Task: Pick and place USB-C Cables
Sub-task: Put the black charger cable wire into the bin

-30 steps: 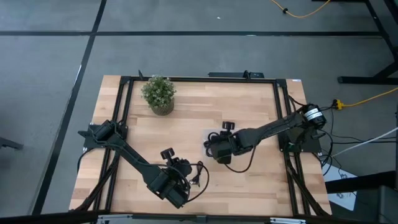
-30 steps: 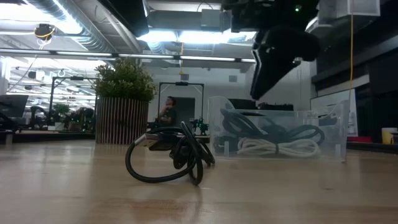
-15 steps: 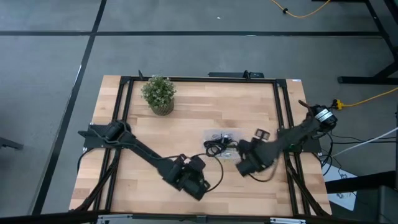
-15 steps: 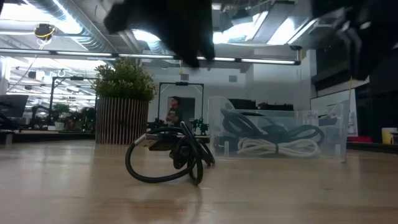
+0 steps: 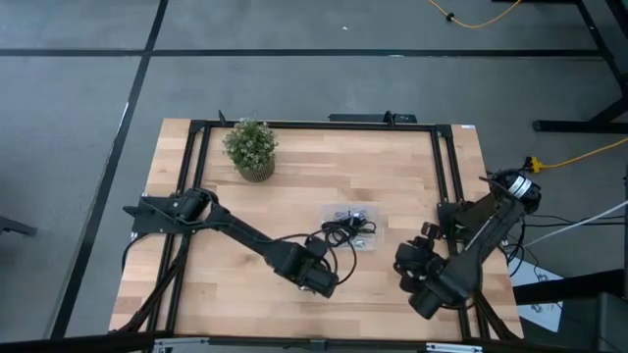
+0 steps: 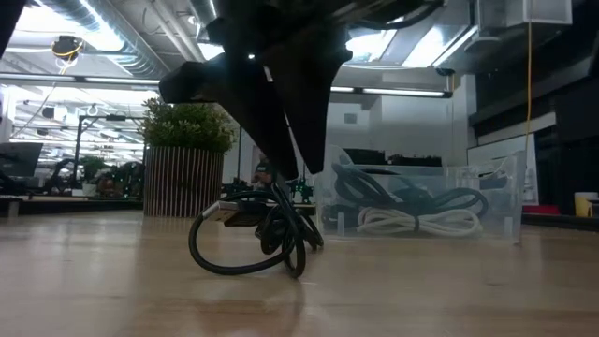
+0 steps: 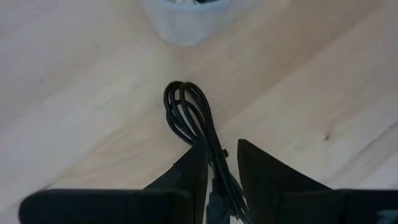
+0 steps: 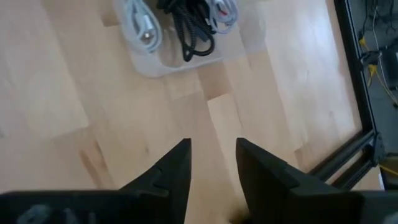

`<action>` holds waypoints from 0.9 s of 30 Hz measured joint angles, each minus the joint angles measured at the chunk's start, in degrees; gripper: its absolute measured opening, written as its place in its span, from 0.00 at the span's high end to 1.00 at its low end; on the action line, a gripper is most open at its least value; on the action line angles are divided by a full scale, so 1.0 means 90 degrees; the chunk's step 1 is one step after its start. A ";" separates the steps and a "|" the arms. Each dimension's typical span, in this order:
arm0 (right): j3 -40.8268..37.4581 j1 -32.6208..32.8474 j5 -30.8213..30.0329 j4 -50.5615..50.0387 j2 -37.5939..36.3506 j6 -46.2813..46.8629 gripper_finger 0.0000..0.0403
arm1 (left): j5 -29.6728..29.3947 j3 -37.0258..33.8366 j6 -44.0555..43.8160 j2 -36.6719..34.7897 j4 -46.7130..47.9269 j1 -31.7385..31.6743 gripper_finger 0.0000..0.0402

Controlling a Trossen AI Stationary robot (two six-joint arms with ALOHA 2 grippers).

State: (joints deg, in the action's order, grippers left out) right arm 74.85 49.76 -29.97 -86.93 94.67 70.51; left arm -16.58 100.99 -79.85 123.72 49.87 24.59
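Above a black cable (image 7: 189,121) on the counter (image 5: 294,196), the left pincer (image 7: 219,162) has its fingers parted, not yet clenched. Just beyond its tips sits a clear tray (image 5: 368,241) holding other cables (image 8: 186,28). Off to the side, the right pincer (image 8: 212,163) hangs released over bare wood, the tray ahead of it.

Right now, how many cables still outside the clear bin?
1: a black coiled cable on the table beside the clear bin, below the left gripper fingers. The rest lie in the bin; some may be hidden.
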 joint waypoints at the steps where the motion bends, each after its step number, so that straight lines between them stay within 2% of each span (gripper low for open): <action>1: 0.0000 0.0058 0.0000 -0.0001 0.0000 0.0007 0.68 | 0.0036 0.0000 -0.0062 -0.0001 0.0000 0.0007 0.80; 12: 0.0000 0.0206 -0.0166 -0.0001 0.0000 0.0154 0.68 | 0.0186 0.0007 -0.0033 0.0060 0.0001 0.0116 0.80; 18: 0.0000 0.0206 -0.0169 0.0018 0.0005 0.0159 0.68 | 0.0580 0.0000 0.0084 0.0419 -0.0191 0.0098 0.80; 23: -0.0015 0.0206 -0.0169 0.0033 0.0005 0.0164 0.68 | 0.1165 0.0026 0.0083 0.0748 -0.0531 0.0050 0.80; 27: -0.0015 0.0206 -0.0174 0.0036 0.0007 0.0164 0.68 | 0.1284 0.0042 0.0092 0.0927 -0.0550 0.0039 0.81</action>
State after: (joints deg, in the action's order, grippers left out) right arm 74.72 51.62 -31.53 -86.60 94.74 71.99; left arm -5.02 101.37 -79.02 132.06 44.92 24.94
